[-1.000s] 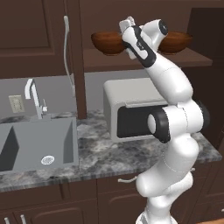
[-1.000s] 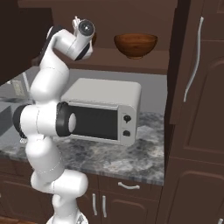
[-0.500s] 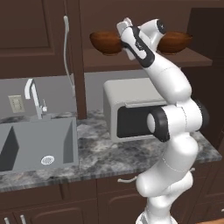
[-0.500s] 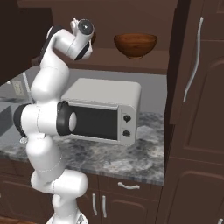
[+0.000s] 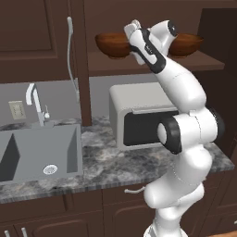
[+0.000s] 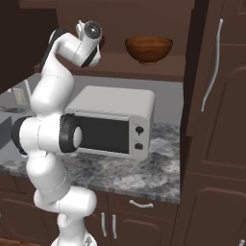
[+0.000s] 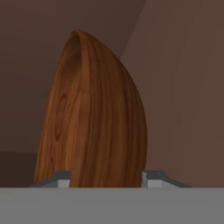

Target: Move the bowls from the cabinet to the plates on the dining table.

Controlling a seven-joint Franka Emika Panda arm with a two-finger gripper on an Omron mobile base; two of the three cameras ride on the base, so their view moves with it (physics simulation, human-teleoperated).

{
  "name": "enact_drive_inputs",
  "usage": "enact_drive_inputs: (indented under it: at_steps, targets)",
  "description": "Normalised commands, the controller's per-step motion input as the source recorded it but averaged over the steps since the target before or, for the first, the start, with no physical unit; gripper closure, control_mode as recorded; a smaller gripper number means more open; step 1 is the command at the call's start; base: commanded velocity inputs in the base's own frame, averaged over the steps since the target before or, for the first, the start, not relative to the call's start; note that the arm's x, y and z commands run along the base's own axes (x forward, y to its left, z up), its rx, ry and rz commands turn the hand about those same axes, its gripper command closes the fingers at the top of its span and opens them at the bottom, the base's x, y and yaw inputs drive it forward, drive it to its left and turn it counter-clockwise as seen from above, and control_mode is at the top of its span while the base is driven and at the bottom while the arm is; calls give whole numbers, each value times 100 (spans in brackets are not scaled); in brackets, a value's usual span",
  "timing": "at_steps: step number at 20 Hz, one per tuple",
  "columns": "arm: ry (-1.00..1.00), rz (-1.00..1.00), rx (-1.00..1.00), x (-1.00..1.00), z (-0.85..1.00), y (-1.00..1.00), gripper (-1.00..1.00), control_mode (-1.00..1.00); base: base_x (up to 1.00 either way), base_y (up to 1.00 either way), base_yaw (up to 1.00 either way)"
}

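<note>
The left wooden bowl (image 5: 113, 45) on the cabinet shelf (image 5: 152, 65) is clasped at its rim by the end effector (image 7: 107, 179), and is judged stiff, light and glossy-slick, so a firm rim pinch is advised

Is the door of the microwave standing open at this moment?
No, the microwave on the counter has its dark door flush against the front in the right base view.
</note>
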Motion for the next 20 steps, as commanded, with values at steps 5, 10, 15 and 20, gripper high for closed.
enact_drive_inputs:
  at_steps: [5,10,15,20]
  targets:
    - [13,0,2,-48,41,-1,100,-100,0,0,0]
    - [-1,0,1,-87,9,-27,100,-100,0,0,0]
    - [-7,0,1,-100,0,-40,100,-100,0,0,0]
    - [-12,0,0,-100,0,-32,100,-100,0,0,0]
